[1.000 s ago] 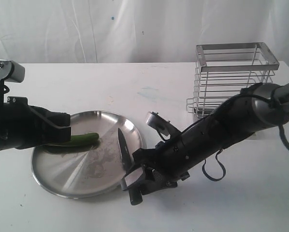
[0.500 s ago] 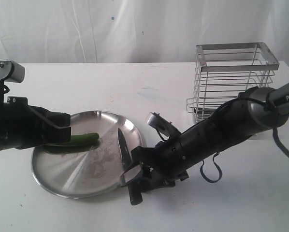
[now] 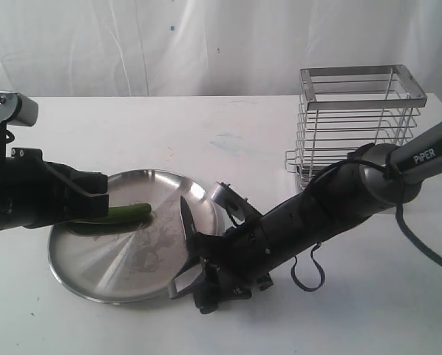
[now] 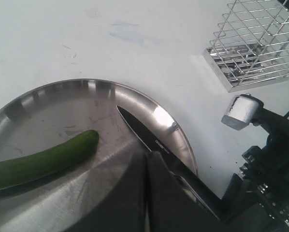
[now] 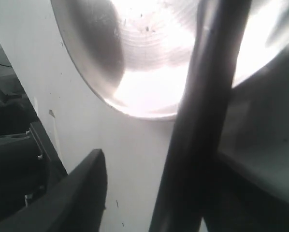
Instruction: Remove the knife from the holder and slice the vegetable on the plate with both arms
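The green vegetable (image 3: 126, 214) lies on the steel plate (image 3: 95, 274), its blunt end toward the middle. My left gripper (image 3: 94, 201) hovers at the vegetable's left part; in the left wrist view its fingers (image 4: 156, 188) are pressed together, empty, beside the vegetable (image 4: 43, 162). The black knife (image 3: 189, 225) lies with its blade over the plate's right rim and its handle on the table. My right gripper (image 3: 199, 287) is low around the handle. In the right wrist view the handle (image 5: 202, 121) stands between the spread fingers (image 5: 84, 193), with a wide gap on one side.
The wire holder (image 3: 358, 122) stands at the back right, also seen in the left wrist view (image 4: 253, 43). The right forearm stretches from the holder's front down to the plate's edge. A white backdrop closes the table's far side.
The right arm has sunk lower and shifted left toward the plate's rim. The knife has stayed where it lay. The left arm and vegetable have not moved.
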